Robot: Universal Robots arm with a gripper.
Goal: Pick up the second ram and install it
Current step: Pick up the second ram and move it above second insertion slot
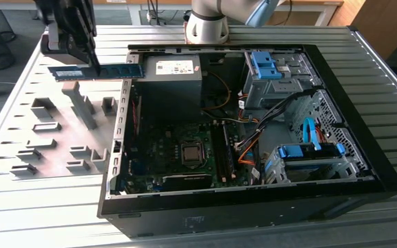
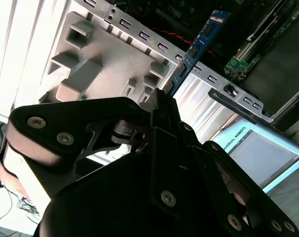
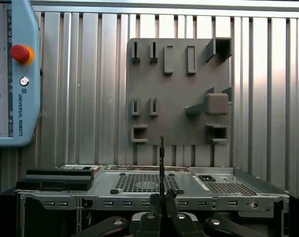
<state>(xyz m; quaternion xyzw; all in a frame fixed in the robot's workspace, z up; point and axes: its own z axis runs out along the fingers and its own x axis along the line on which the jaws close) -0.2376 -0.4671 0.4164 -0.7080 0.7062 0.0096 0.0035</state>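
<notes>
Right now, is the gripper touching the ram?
Touching. The exterior view shows the gripper clamped on the ram near its middle, holding it up beside the case.

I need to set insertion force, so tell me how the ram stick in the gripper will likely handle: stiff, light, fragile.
Probably stiff: the second ram juts level from both sides of the gripper without sagging. Likely light, since it looks blade-thin edge-on in the first wrist view. Bare chips suggest it is fragile under sideways load.
</notes>
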